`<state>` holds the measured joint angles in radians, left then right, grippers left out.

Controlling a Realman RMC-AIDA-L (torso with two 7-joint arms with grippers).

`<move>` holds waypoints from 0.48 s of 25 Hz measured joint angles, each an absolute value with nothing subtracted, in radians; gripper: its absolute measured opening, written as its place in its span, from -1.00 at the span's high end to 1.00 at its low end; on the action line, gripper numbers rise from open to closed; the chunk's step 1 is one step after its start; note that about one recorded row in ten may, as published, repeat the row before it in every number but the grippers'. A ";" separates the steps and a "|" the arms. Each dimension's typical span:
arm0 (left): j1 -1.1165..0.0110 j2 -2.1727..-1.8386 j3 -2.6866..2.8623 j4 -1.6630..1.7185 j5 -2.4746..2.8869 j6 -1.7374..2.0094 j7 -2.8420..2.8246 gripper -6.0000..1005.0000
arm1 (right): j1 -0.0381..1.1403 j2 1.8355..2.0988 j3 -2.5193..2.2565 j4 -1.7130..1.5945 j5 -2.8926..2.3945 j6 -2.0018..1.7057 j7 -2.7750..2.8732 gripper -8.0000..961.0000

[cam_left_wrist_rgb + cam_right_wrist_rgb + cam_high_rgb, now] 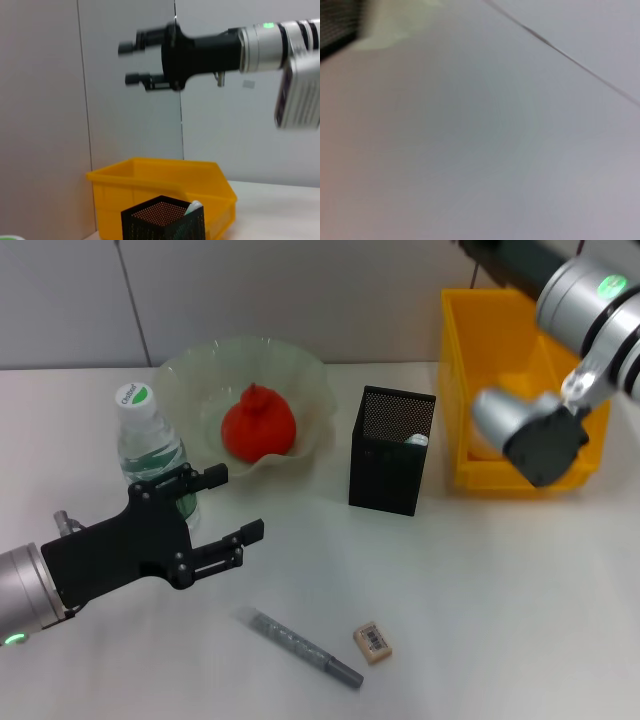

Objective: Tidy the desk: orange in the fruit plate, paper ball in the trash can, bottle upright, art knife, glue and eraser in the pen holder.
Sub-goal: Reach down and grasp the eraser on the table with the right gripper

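The orange [258, 423] lies in the pale green fruit plate [310, 375]. To its left the bottle [148, 440] stands upright. My left gripper [232, 503] hovers open and empty in front of the bottle. The grey art knife [300, 647] and the tan eraser [372, 642] lie on the table near the front edge. A white item, seemingly the glue [416, 440], stands in the black mesh pen holder [392, 455]. In the left wrist view my right gripper [131, 63] hangs open and empty high above the yellow trash can [520, 390]. The paper ball is hidden.
The right arm's grey wrist block [530, 435] covers part of the yellow bin's inside. The pen holder [162, 222] stands just left of the bin [160, 182]. A white wall runs behind the table.
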<state>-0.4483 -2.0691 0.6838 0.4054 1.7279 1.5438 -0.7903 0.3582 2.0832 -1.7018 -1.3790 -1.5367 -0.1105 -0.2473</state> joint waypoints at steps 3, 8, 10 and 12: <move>-0.447 -2.069 0.689 0.402 1.729 1.544 -0.804 -0.54 | 0.359 2.083 -1.667 -1.411 -1.528 -0.113 0.064 -0.16; -0.434 -2.068 0.692 0.389 1.735 1.554 -0.824 -0.54 | 0.356 2.083 -1.636 -1.419 -1.523 -0.115 0.517 -0.16; -0.431 -2.068 0.692 0.377 1.735 1.563 -0.824 -0.54 | 0.355 2.084 -1.637 -1.421 -1.523 -0.114 0.609 -0.16; -0.430 -2.068 0.692 0.374 1.735 1.570 -0.825 -0.54 | 0.354 2.085 -1.638 -1.425 -1.522 -0.110 0.790 -0.16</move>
